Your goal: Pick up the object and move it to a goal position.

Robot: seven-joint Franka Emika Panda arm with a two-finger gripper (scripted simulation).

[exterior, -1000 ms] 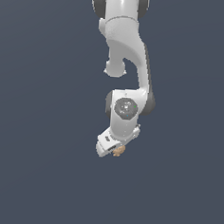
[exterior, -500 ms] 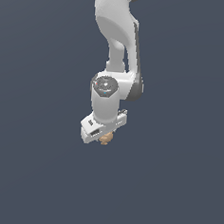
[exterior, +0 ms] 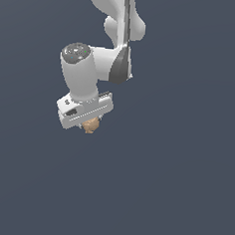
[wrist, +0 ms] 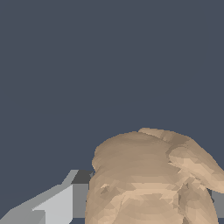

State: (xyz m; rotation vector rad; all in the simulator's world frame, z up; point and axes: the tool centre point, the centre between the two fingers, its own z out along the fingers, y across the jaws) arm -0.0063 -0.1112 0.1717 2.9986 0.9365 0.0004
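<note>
The 1 white arm (exterior: 102, 53) comes down from the top of the exterior view, its wrist bent toward that view's left. Its gripper (exterior: 90, 123) points downward, and the object (exterior: 91, 125), a small tan lumpy thing, pokes out just beneath the gripper's white body. In the wrist view the object (wrist: 148, 179) looms large and knobbly, with 1 grey finger (wrist: 61, 201) pressed right against its side; the other finger sits mostly hidden behind it. The fingers are pinching the object between them. All around is plain dark blue-grey background (exterior: 184, 184).
</note>
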